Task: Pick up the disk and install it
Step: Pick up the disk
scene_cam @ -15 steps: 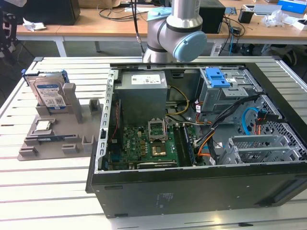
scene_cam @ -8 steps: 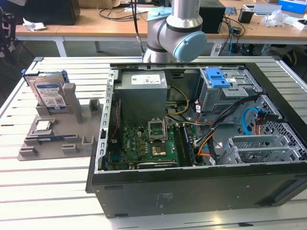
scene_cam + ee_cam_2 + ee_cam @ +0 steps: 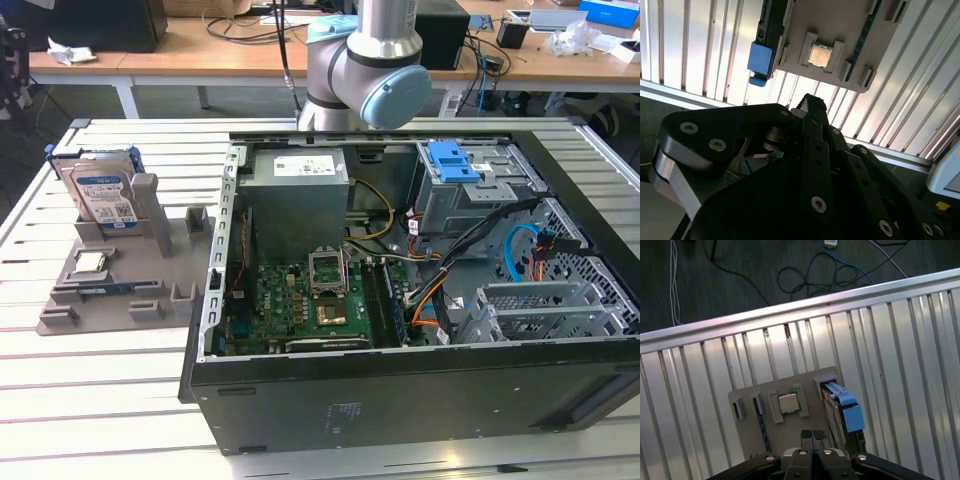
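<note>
One relation decides the pick: the disk (image 3: 836, 402) lies off to one side of the fingers (image 3: 806, 436), not straight under them. In the first wrist view the fingers are pressed together and hold nothing. They hang well above the grey holder (image 3: 747, 440) and point at the strip between the chip (image 3: 788, 403) and the disk.

The disk stands on edge in a slot of that holder, with its thin top edge and blue frame (image 3: 852, 416) facing up at me. The chip lies flat in its pocket just beside it. The second wrist view agrees: the disk (image 3: 774, 30) is apart from the fingers (image 3: 810, 107) and off their line.

In the exterior view the disk (image 3: 102, 196) leans upright at the far end of the holder (image 3: 60, 318) on the slatted desk (image 3: 100, 390), at the exterior view's left. The open computer case (image 3: 400, 400) sits beside it, and the arm (image 3: 372, 70) rises behind the case.

The disk's long edge runs along the holder's width. As I judge it, the fingers would close roughly across the thin edge. So the offset to correct is sideways toward the disk, then down, with the fingers spread first.
</note>
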Robot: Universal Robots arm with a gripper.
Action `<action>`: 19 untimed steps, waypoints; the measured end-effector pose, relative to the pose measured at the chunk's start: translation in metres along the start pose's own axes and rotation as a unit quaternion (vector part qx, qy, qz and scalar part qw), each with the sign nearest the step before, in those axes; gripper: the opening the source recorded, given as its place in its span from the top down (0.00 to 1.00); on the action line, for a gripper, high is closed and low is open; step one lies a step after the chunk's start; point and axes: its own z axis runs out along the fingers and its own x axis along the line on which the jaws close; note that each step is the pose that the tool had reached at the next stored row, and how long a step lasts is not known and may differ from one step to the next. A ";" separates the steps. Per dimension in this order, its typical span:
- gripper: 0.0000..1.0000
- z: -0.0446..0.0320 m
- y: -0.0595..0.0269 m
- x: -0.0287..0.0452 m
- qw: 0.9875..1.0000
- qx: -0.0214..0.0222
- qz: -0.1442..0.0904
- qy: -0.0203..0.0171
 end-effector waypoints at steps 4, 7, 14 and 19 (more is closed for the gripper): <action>0.89 0.0000 -0.0004 -0.0001 1.000 -0.012 -0.006 0.002; 0.89 0.0000 -0.0004 -0.0001 1.000 -0.019 -0.018 0.004; 0.89 -0.0001 -0.0004 -0.0001 0.999 -0.019 -0.039 0.004; 0.76 0.0000 -0.0004 -0.0001 0.999 -0.019 -0.039 0.003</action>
